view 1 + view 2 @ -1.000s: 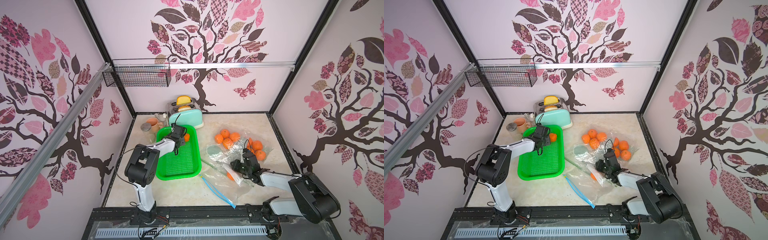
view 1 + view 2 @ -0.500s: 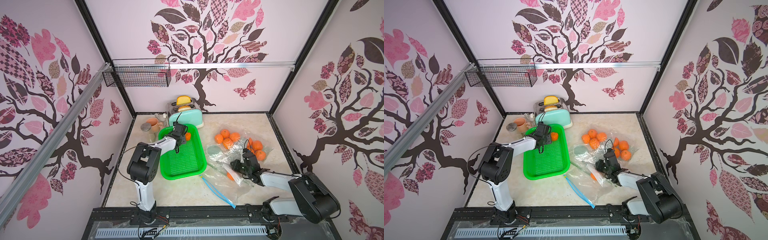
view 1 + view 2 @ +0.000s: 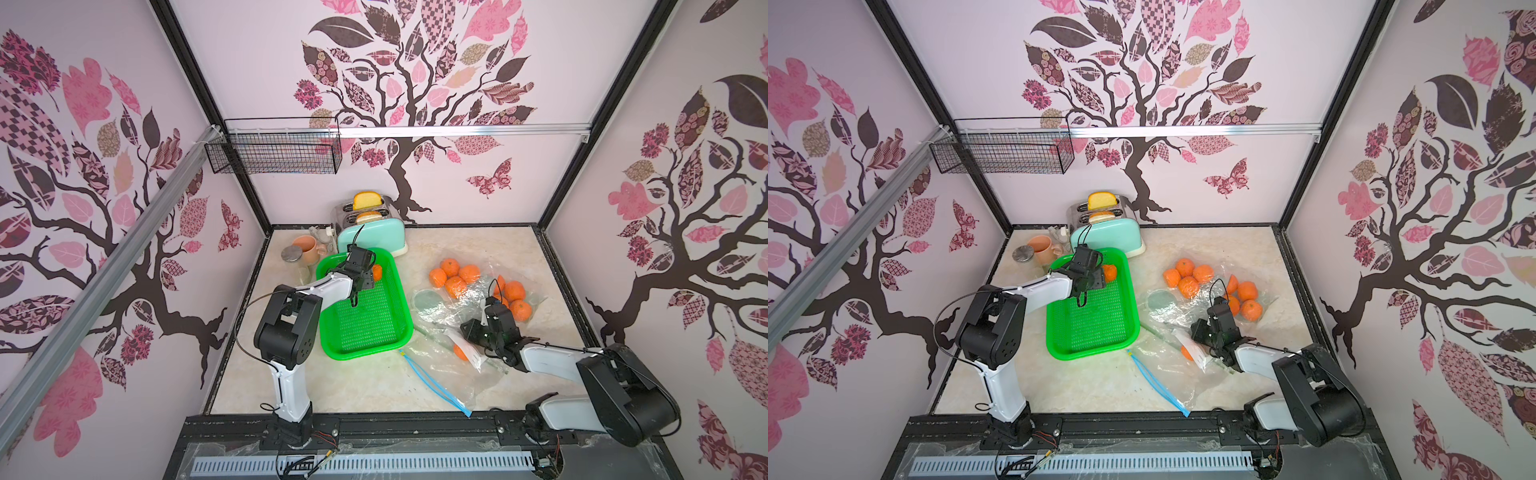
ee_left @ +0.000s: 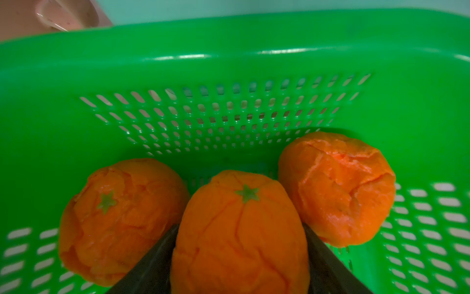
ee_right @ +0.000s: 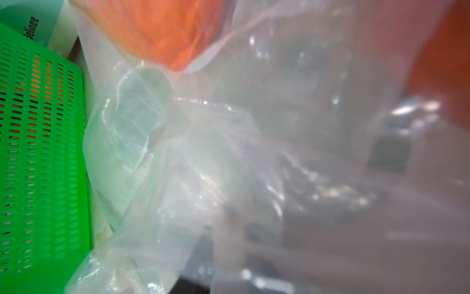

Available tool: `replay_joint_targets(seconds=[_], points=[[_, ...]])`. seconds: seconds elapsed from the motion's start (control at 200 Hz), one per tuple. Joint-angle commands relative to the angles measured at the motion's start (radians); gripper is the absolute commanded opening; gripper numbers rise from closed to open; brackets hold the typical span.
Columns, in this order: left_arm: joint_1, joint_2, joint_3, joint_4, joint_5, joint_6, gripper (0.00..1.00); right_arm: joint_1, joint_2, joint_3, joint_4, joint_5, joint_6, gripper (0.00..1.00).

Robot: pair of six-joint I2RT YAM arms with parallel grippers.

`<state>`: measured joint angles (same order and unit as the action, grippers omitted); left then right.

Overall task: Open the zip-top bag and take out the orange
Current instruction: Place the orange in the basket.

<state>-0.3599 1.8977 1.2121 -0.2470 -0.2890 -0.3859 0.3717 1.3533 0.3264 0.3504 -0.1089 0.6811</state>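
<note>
My left gripper (image 3: 368,279) (image 3: 1100,277) reaches into the far end of the green basket (image 3: 365,353) (image 3: 1088,353). In the left wrist view an orange (image 4: 240,229) sits between its two dark fingers, which touch both its sides; the same orange (image 3: 377,272) (image 3: 1110,273) is hidden under the gripper in both top views. Two more oranges (image 4: 119,219) (image 4: 335,188) lie on the basket floor beside it. The clear zip-top bag (image 3: 436,336) (image 3: 1163,357) (image 5: 254,152) lies crumpled on the right, its blue zip strip (image 3: 432,382) toward the front. My right gripper (image 3: 473,332) (image 3: 1202,332) is part open at its plastic, above an orange (image 3: 459,352) inside it.
Loose oranges (image 3: 455,276) lie at the back right, with more (image 3: 515,299) under plastic beside them. A mint toaster (image 3: 370,237), a pink mug (image 3: 307,249) and a jar with a metal lid (image 3: 291,253) stand behind the basket. A wire rack (image 3: 274,153) hangs on the wall.
The green basket has slid and turned toward the right, close to the bag. My left gripper stays at its far end with the orange. The right arm has not moved.
</note>
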Motion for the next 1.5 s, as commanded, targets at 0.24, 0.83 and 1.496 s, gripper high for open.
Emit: replay_joint_targets(seconds=[0.24,0.83,1.496], points=[[0.003,-0.071,0.038,-0.07,0.004,0.019,0.75,0.0,0.027,-0.005,-0.095,0.012,0.003,0.26],[-0.008,-0.316,-0.149,-0.139,0.21,-0.017,0.15,0.001,0.024,-0.003,-0.096,0.009,0.003,0.26],[0.019,-0.021,0.01,-0.105,0.085,0.021,0.02,0.001,0.024,-0.003,-0.1,0.017,0.0,0.26]])
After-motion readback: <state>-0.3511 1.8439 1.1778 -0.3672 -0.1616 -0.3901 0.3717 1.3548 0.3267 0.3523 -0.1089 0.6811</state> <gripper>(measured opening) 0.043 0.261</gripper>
